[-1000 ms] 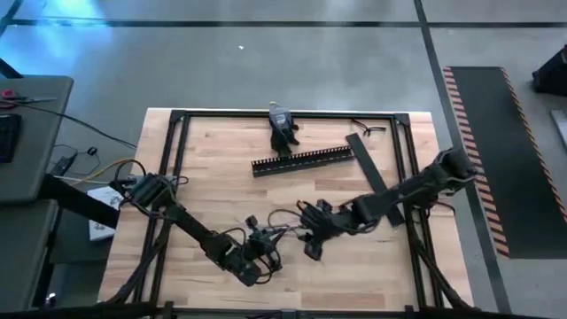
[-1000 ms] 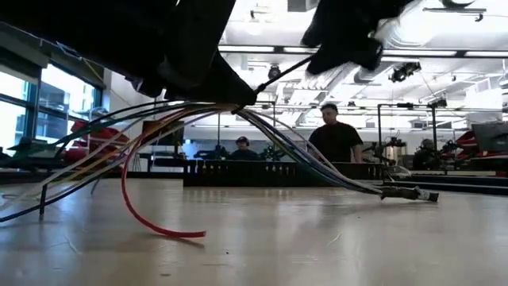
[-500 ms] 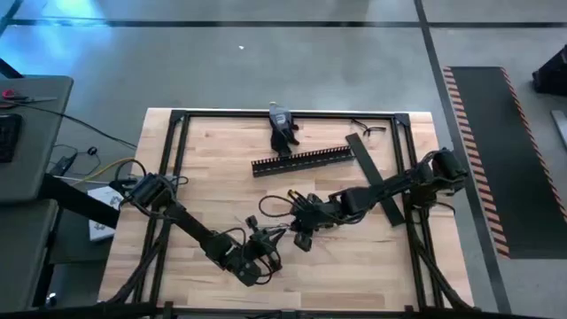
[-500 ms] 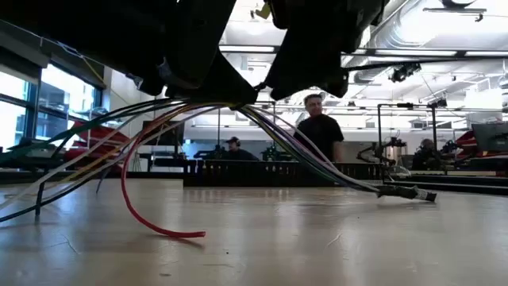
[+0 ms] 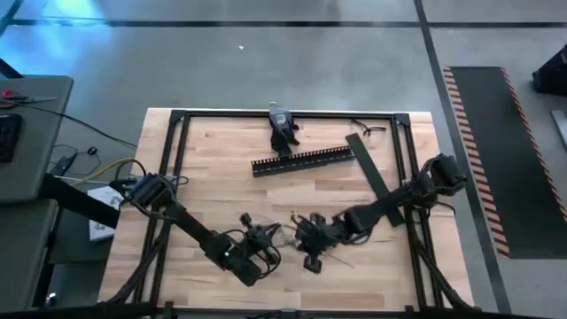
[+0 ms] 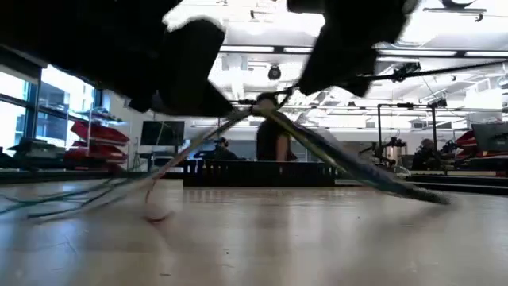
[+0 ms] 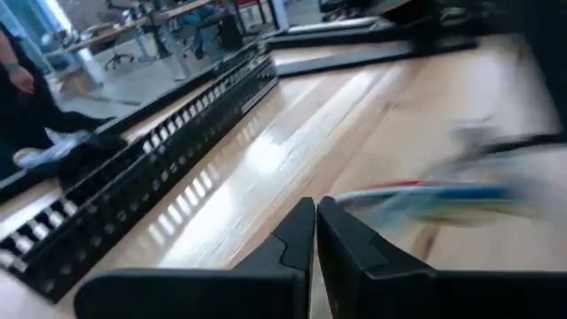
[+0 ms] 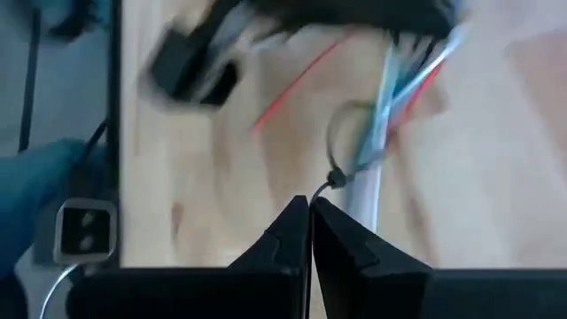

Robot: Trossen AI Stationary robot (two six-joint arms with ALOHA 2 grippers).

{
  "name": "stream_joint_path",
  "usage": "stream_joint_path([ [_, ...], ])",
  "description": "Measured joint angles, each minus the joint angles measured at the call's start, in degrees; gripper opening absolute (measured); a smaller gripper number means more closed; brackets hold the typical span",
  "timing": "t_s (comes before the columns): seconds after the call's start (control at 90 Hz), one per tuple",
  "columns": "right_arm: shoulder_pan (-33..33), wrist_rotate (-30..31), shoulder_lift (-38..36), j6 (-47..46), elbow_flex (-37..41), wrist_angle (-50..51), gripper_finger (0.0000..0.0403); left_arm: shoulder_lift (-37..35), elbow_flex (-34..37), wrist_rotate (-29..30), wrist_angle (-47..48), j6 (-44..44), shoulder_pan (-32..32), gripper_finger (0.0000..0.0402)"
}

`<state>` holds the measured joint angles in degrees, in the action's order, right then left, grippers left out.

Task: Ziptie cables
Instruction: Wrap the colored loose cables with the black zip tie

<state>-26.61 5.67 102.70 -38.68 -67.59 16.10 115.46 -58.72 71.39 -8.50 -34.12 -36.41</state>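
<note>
Cables (image 5: 285, 237) hung between your two grippers, lifted off the bench (image 5: 354, 275) near its front middle. Left gripper (image 5: 257, 237) had its jaws closed. Right gripper (image 5: 306, 232) pinched the zip tie (image 8: 341, 151) looped around the bundle.

Two arms work here, so two grippers: the left gripper (image 5: 257, 237) and the right gripper (image 5: 304, 237), near each other. Between them hangs one bundle of cables (image 6: 270, 107). Beyond them lie one duct (image 5: 303, 161) and one lid strip (image 5: 370, 174).
</note>
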Motion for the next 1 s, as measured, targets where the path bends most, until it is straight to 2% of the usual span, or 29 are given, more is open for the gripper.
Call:
stream_joint_path([
  [0.122, -1.7, 3.5, 0.0, -1.9, 0.0, 0.8, 0.0, 0.0, -0.2, -1.1, -0.6, 0.1, -0.4, 0.0],
  [0.256, -0.7, 5.5, 0.1, -2.2, 0.0, 1.0, 0.0, -1.4, -1.7, -6.1, -0.5, 4.5, -1.2, 0.0],
  [0.533, 2.6, 12.4, 0.8, 7.1, 0.0, 1.9, 0.0, -8.4, -3.3, -12.6, -0.6, 8.9, -1.3, 0.0001],
  [0.689, 5.7, 17.1, 0.8, 18.1, -0.2, 1.9, 0.0, -7.8, -3.4, -16.7, -2.1, 4.9, 0.0, 0.0001],
  [0.844, 7.7, 18.7, 0.8, 29.9, -0.3, -1.5, 0.0, -5.7, -3.3, -12.8, -1.7, -3.0, 1.5, 0.0001],
  [1.0, 7.4, 18.3, 0.8, 32.6, -0.2, -1.7, 0.0, -3.5, -3.3, -13.7, 0.3, -10.2, 3.9, 0.0008],
])
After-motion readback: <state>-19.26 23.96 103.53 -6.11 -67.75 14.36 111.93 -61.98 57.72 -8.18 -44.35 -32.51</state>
